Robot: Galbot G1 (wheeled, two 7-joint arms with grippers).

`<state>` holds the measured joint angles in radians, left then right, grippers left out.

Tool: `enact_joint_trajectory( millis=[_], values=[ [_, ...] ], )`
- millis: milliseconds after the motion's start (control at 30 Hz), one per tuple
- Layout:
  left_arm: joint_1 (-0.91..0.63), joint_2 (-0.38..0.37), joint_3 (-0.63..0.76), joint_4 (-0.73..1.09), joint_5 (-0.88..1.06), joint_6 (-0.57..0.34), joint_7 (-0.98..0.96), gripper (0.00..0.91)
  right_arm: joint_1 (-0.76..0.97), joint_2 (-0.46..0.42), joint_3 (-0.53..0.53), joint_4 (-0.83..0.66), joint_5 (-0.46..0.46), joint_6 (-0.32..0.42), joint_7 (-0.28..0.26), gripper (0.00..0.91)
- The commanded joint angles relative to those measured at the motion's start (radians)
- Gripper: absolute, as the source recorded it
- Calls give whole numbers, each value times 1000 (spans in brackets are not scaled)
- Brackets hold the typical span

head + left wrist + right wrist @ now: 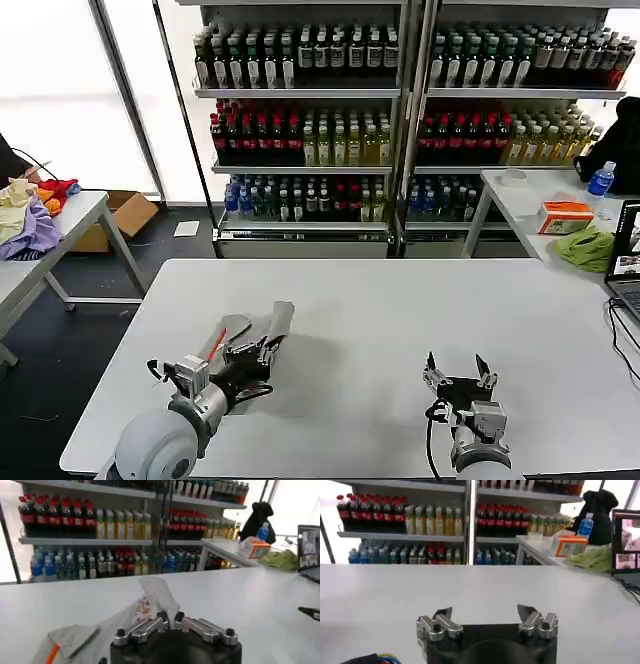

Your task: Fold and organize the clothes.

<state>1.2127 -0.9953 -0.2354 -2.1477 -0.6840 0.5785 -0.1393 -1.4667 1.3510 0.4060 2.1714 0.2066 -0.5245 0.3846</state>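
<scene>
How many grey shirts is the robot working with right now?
1. A light grey shirt is bunched in the left gripper above the white table; its orange-red lining shows. The right gripper is open and empty. Another could hide in the folds.

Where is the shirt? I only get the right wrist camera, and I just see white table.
Observer: The left gripper holds the grey shirt, bunched up over the table.
Operator: My right gripper is open and empty. Is the left one pinching tight?
Observer: Yes, the left wrist view shows cloth squeezed between its shut fingers.
Operator: Any other colours?
Observer: An orange-red strip peeks out of the cloth.
</scene>
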Motion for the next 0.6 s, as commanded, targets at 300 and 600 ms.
enact_joint_trajectory(
  millis=[300,600],
  values=[
    [3,-41,-23,-70,-171,-60,27,907,97,-10,-80,-42,64,-36,12,907],
    [89,6,-196,-137,-166,-26,1,907,170,-22,-150,-62,326,-55,53,907]
  ],
)
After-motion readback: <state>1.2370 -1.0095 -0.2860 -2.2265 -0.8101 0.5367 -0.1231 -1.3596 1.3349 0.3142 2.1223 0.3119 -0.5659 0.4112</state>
